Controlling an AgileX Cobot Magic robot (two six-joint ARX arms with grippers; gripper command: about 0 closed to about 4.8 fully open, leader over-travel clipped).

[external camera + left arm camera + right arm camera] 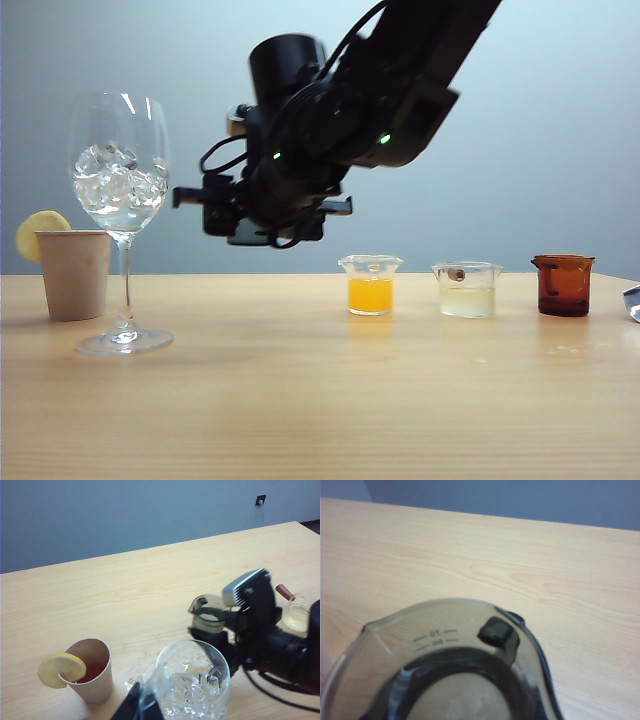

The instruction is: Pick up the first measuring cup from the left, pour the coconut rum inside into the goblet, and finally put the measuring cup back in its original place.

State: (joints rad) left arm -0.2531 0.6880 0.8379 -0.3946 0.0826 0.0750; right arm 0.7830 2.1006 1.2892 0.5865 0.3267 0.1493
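The goblet (119, 180) stands at the left of the table, its bowl (192, 685) filled with ice cubes. My right gripper (215, 210) reaches across the middle and hangs in the air just right of the bowl. It (227, 630) is shut on the first measuring cup (209, 614), smoky grey-green and roughly upright, beside the goblet's rim. From the right wrist I look down into that cup (445, 665). I cannot make out the coconut rum in it or among the ice. Only the two dark fingers (134, 706) of my left gripper show, shut together, close by the goblet's bowl.
A beige paper cup (74, 272) with a lemon slice (40, 230) stands left of the goblet. Right of the middle stand an orange-filled cup (370, 285), a pale yellowish cup (467, 290) and an amber cup (563, 285). Wet specks (137, 672) lie on the table.
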